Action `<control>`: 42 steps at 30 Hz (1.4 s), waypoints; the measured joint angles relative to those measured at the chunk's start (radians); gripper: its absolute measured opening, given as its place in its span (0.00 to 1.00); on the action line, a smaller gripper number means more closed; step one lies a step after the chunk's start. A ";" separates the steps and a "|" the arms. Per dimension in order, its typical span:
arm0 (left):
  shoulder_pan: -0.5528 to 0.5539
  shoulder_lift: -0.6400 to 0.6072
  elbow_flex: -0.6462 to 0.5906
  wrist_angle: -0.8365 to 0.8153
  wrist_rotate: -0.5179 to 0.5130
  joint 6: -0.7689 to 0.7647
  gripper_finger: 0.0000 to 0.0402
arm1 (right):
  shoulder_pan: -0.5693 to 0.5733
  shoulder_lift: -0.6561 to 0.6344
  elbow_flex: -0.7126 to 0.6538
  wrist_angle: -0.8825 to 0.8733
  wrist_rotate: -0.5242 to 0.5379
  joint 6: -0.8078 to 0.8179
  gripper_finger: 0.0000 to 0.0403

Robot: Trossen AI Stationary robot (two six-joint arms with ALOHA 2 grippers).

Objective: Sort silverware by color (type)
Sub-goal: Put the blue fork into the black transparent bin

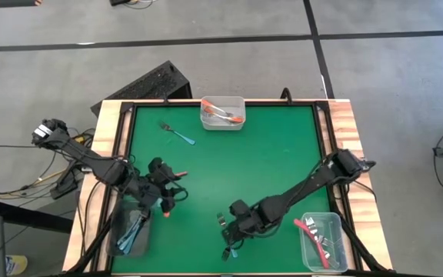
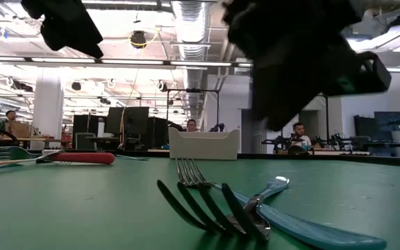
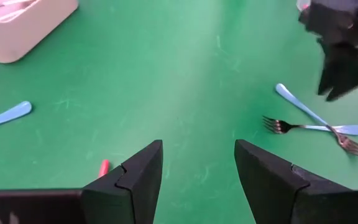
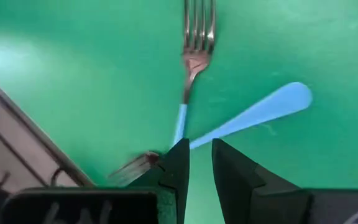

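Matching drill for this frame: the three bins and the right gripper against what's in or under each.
1. far bin
2. bin by left arm
3. bin by right arm
4. right gripper

A. red-pink fork inside
B. over two crossed blue forks
C. blue-handled forks inside
D. orange forks inside

Pairs: 1-D, 2-C, 3-A, 4-B

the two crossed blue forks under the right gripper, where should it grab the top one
Which fork lies on top is unclear. Take one by its thin blue handle, away from the crossing, coming straight down with the fingers across the handle. It lies flat on the green mat, so only its narrow sides offer purchase. The right gripper is nearly closed; open it first.
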 joint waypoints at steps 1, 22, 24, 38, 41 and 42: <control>0.005 -0.001 0.000 0.001 0.008 0.000 0.47 | 0.002 0.017 0.031 -0.056 0.004 -0.002 0.23; -0.001 -0.018 -0.001 -0.053 0.078 -0.011 0.47 | -0.062 0.250 0.394 -0.269 -0.074 -0.109 0.23; -0.001 -0.018 -0.001 -0.050 0.081 -0.011 0.47 | -0.063 0.254 0.392 -0.288 -0.076 -0.104 0.23; -0.001 -0.018 -0.008 -0.048 0.086 -0.018 0.47 | -0.063 0.256 0.392 -0.276 -0.077 -0.094 0.23; -0.001 -0.017 -0.021 -0.049 0.095 -0.026 0.47 | -0.063 0.256 0.392 -0.275 -0.077 -0.088 0.23; -0.001 -0.017 -0.025 -0.050 0.102 -0.038 0.47 | -0.063 0.256 0.392 -0.275 -0.077 -0.085 0.23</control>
